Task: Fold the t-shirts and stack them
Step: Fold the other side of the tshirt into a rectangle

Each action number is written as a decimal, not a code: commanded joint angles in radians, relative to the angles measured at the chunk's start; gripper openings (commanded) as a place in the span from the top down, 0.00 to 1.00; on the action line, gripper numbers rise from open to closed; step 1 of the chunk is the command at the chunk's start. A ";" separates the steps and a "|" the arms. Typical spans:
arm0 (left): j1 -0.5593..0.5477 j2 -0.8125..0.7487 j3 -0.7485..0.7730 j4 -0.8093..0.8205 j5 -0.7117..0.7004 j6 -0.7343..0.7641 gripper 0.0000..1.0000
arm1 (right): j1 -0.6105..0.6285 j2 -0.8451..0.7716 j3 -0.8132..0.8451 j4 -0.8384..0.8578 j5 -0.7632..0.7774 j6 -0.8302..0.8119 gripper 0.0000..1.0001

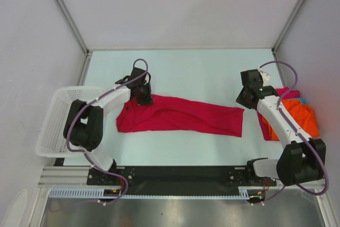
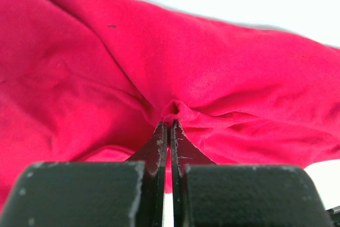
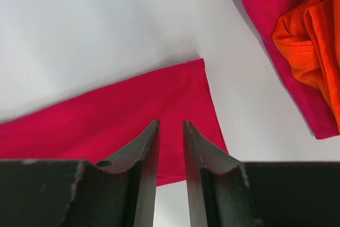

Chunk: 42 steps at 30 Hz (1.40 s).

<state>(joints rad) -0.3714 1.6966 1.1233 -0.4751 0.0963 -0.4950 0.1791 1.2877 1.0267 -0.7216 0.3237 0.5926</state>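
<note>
The crimson red t-shirt (image 1: 180, 119) lies stretched in a long band across the table's middle. My left gripper (image 1: 142, 97) is shut on a pinch of its cloth at the upper left end; the left wrist view shows the fabric (image 2: 223, 78) bunched at my gripper tips (image 2: 170, 123). My right gripper (image 1: 245, 99) is open and empty, hovering just above the shirt's right end (image 3: 133, 115), its fingertips (image 3: 153, 128) apart. A pile of orange (image 1: 303, 118), magenta-pink (image 1: 264, 126) and teal (image 1: 301, 100) t-shirts lies at the right.
A white plastic lattice basket (image 1: 56, 120) stands at the table's left edge, beside the left arm. The pile shows in the right wrist view (image 3: 308, 46) at the upper right. Grey walls enclose the table on three sides.
</note>
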 commanded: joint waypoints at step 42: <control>-0.009 -0.111 0.038 -0.089 -0.073 0.069 0.97 | -0.021 -0.047 -0.024 0.025 -0.028 -0.037 0.72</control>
<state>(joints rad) -0.3740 1.5715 1.1297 -0.5617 0.0353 -0.4500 0.1680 1.2686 1.0115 -0.7197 0.2970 0.5720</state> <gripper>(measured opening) 0.024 0.280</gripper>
